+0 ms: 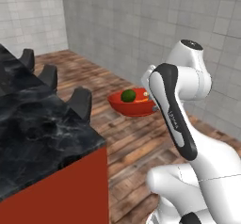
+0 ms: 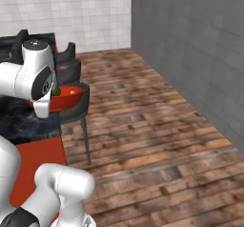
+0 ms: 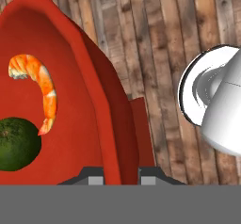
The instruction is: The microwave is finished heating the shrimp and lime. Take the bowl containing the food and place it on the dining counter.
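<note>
Aloft, tool (image 3: 120, 173) clamped on the rim of the bowl (image 3: 110, 110), shrimp (image 3: 40, 86) and lime (image 3: 16, 144) inside it, bowl beside the bench (image 1: 37, 133), above wooden floor (image 2: 157, 126).

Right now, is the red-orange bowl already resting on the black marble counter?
No, the red-orange bowl hangs above wooden floor, beside the black marble counter.

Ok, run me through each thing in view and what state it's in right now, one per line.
gripper: shut on the bowl's rim
bowl: held in the air above the wooden floor, not yet on the counter
shrimp: lying inside the bowl
lime: inside the bowl, next to the shrimp
dining counter: beside the arm, nothing set on the part in view
stools: standing at the counter's edge
</note>
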### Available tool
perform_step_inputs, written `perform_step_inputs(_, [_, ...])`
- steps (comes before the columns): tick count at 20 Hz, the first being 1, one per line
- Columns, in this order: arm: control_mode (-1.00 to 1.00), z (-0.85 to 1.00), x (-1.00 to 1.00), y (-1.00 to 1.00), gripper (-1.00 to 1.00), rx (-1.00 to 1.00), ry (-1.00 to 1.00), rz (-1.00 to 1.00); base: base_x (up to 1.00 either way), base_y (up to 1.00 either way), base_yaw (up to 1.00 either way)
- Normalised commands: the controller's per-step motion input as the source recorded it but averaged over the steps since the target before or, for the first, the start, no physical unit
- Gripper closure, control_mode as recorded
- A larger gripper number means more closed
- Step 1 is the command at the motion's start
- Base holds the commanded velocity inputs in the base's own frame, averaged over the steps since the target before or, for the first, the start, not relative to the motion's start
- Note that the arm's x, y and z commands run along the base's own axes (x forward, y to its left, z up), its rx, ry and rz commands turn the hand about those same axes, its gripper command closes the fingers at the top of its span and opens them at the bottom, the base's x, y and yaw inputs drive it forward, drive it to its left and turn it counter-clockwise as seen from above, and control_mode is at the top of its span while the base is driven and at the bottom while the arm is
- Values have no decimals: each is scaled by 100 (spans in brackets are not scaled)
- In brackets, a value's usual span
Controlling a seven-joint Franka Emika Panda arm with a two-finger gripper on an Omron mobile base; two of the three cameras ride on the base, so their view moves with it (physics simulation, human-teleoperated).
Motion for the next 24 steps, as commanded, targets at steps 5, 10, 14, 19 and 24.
perform_step_inputs(5, [100, 0, 0, 0, 100, 0, 0, 0, 100, -98, 32])
perform_step_inputs(10, [100, 0, 0, 0, 100, 0, 0, 0, 100, -79, 47])
perform_step_inputs(14, [100, 0, 0, 0, 100, 0, 0, 0, 100, -61, 59])
perform_step_inputs(19, [100, 0, 0, 0, 100, 0, 0, 0, 100, -57, 63])
perform_step_inputs(24, [100, 0, 0, 0, 100, 0, 0, 0, 53, -19, 79])
